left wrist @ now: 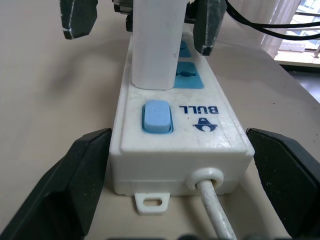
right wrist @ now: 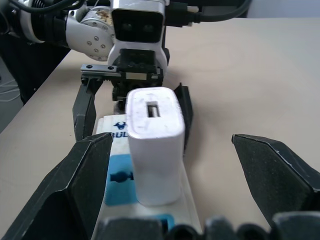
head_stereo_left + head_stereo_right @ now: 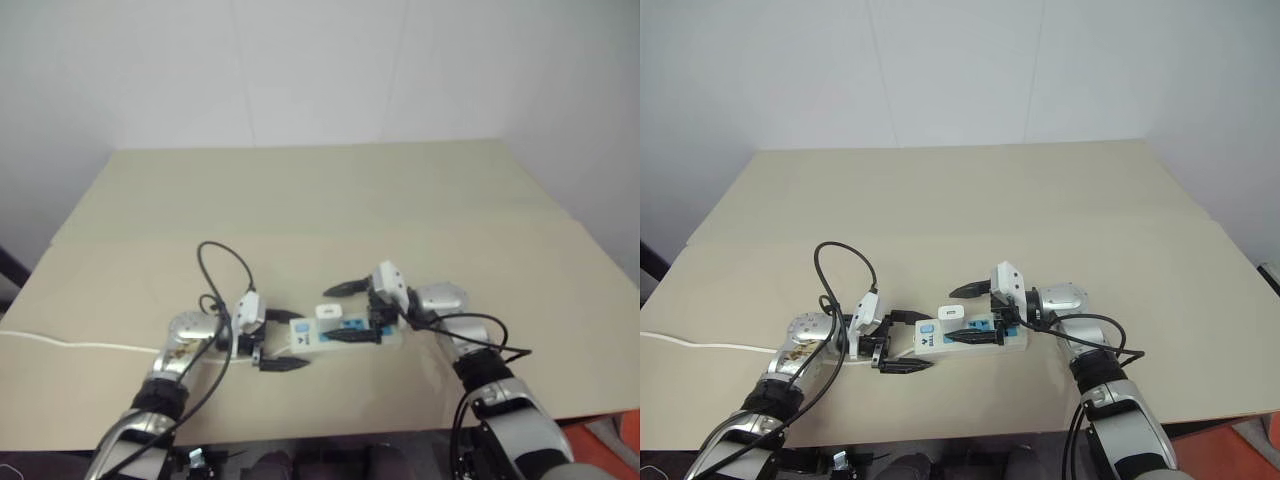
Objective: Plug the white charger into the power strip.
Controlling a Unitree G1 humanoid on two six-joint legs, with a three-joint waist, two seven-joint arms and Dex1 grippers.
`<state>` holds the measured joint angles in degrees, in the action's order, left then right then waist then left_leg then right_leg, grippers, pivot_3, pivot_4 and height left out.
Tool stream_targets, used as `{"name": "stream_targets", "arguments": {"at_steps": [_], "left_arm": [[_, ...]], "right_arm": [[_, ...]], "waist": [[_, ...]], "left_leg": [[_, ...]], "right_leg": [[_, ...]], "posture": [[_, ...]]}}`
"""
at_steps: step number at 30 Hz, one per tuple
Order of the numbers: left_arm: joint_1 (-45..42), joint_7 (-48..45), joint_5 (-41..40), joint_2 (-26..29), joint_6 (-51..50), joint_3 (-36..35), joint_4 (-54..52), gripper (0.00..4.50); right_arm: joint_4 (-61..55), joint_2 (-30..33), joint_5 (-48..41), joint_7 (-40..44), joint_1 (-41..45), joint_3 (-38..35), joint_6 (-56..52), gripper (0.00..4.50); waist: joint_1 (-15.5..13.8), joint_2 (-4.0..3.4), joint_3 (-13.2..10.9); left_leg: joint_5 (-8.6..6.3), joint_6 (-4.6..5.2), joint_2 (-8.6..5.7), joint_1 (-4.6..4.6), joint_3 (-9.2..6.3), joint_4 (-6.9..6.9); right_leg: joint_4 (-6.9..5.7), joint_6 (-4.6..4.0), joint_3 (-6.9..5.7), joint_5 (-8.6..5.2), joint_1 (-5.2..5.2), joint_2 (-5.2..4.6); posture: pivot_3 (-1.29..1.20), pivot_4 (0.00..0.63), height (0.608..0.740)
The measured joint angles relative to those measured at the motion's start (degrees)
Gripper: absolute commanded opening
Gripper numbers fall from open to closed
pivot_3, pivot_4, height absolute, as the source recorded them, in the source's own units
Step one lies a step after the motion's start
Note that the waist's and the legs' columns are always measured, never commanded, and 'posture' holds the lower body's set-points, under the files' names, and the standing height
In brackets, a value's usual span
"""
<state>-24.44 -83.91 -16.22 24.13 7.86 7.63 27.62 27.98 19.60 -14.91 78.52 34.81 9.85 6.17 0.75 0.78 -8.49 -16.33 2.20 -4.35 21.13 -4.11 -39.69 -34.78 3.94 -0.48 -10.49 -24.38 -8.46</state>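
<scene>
So the white charger [image 2: 154,150] is standing upright, seated in a socket of the power strip [image 3: 972,338], which lies flat near the front edge of the surface [image 3: 970,200], roughly mid-width. The right tool [image 2: 165,180] is spread wide with a finger on either side of the charger, not touching it. The left tool [image 1: 177,180] is spread too, straddling the strip's switch end, where the cord [image 1: 216,215] comes out.

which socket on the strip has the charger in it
The socket beside the switch end: the white charger stands upright in it. The power strip's next blue socket is uncovered.
</scene>
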Motion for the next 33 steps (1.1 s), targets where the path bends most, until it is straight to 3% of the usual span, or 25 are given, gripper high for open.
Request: {"name": "stream_targets", "arguments": {"at_steps": [3, 9, 15, 19, 23, 33], "left_arm": [[3.47, 1.17, -1.98, 1.54, -2.39, -1.06, -6.5, 4.47], [14.9, 1.55, -11.21, 13.37, -11.99, -9.8, -24.47, 4.47], [21.05, 1.02, -13.63, 20.87, -14.09, -17.12, -26.8, 4.47], [20.74, 1.38, -13.17, 21.25, -13.55, -17.98, -25.77, 4.47], [19.26, 2.3, -13.11, 21.44, -13.45, -18.08, -25.19, 4.47], [19.67, 4.19, -14.1, 21.17, -15.24, -18.12, -28.15, 4.47]], "right_arm": [[-5.65, 2.53, -2.34, -1.34, -2.61, -1.85, -4.57, 4.5], [-22.42, 18.25, -10.63, -1.77, -13.26, -12.31, -16.78, 4.5], [-30.91, 30.4, -16.02, -0.16, -24.26, -23.82, -21.53, 4.5], [-33.46, 33.65, -16.94, 0.57, -28.86, -27.25, -21.66, 4.5], [-36.13, 36.14, -17.97, 0.12, -30.99, -28.78, -25.06, 4.5], [-38.49, 36.31, -17.78, -1.64, -34.49, -30.39, -24.24, 4.5]], "waist": [[0.0, -0.03, -0.42], [-0.13, -0.16, -0.74], [-0.45, -0.17, -0.99], [-0.5, -0.09, -1.14], [-0.54, -0.07, -1.34], [-0.85, 0.02, -1.46]], "left_leg": [[-0.01, -0.01, 0.03, 0.14, 0.0, 0.01], [0.03, -0.14, 0.08, 0.94, 0.0, 0.02], [-0.02, -0.05, 0.16, 0.74, 0.13, -0.04], [-0.02, -0.05, 0.27, 0.24, 0.19, -0.01], [-0.05, -0.02, 0.27, 0.18, 0.19, -0.01], [-0.06, -0.01, 0.28, 0.19, 0.19, -0.02]], "right_leg": [[-0.02, -0.02, 0.03, 0.01, -0.17, 0.0], [-0.07, -0.16, 0.02, -0.03, -0.95, 0.0], [0.04, -0.25, -0.02, -0.06, -0.65, 0.01], [0.06, 0.15, -0.04, -0.35, -0.13, 0.04], [0.1, -0.23, -0.03, -0.13, -0.08, 0.04], [0.19, -0.28, -0.04, -0.09, -0.05, 0.04]], "posture": [[0.0, 0.15, 0.74], [0.0, 0.15, 0.74], [0.0, 0.15, 0.74], [0.0, 0.15, 0.74], [0.0, 0.15, 0.74], [0.0, 0.15, 0.74]]}}
